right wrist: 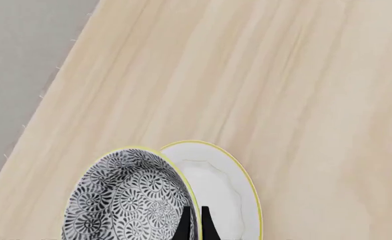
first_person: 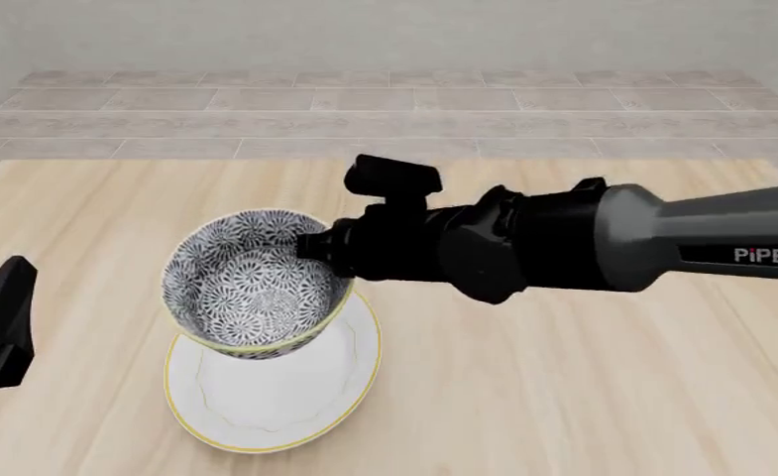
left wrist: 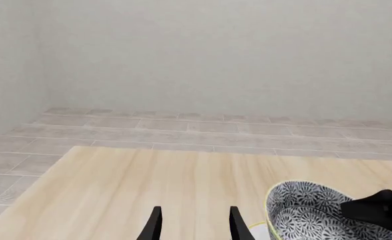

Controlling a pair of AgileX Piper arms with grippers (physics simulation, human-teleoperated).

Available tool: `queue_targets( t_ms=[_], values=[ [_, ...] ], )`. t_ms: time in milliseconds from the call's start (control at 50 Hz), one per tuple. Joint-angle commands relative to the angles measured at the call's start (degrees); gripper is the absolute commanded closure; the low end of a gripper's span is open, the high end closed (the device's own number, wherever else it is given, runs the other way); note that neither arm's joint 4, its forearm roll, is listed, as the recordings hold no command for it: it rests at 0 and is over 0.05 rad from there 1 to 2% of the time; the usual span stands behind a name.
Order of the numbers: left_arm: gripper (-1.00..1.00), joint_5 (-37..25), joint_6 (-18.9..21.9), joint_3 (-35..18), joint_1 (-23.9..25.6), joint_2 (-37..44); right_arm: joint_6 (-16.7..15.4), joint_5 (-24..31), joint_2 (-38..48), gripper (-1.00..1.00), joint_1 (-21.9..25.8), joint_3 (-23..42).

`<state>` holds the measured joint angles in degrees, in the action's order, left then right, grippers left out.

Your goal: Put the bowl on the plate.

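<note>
The patterned blue-grey and white bowl (first_person: 254,286) hangs tilted over the far part of the white, gold-rimmed plate (first_person: 277,402). My right gripper (first_person: 314,247) is shut on the bowl's right rim. In the right wrist view the fingers (right wrist: 194,222) pinch the rim of the bowl (right wrist: 122,200), and the plate (right wrist: 225,195) shows beside and below it. Whether the bowl touches the plate I cannot tell. My left gripper (left wrist: 192,222) stands open and empty, left of the bowl (left wrist: 305,207), at the front view's left edge (first_person: 3,322).
The light wooden table (first_person: 601,397) ends in a far edge, with grey tiled floor (first_person: 389,109) and a pale wall beyond. The right arm (first_person: 587,243) stretches across the table's right half above the surface.
</note>
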<state>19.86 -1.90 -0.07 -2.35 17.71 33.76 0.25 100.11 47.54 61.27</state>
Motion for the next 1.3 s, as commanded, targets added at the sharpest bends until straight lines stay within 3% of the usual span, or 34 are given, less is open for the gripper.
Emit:
queue_targets(
  t_ms=[20, 1300],
  values=[
    [-1.00, -0.5, 0.0, 0.0, 0.0, -0.5, 0.4, -1.5, 2.2, 1.00, 0.4, -0.3],
    [-1.00, -0.7, 0.8, 0.0, 0.4, -0.7, 3.0, -9.6, 11.1, 1.00, 0.3, -4.1]
  ],
)
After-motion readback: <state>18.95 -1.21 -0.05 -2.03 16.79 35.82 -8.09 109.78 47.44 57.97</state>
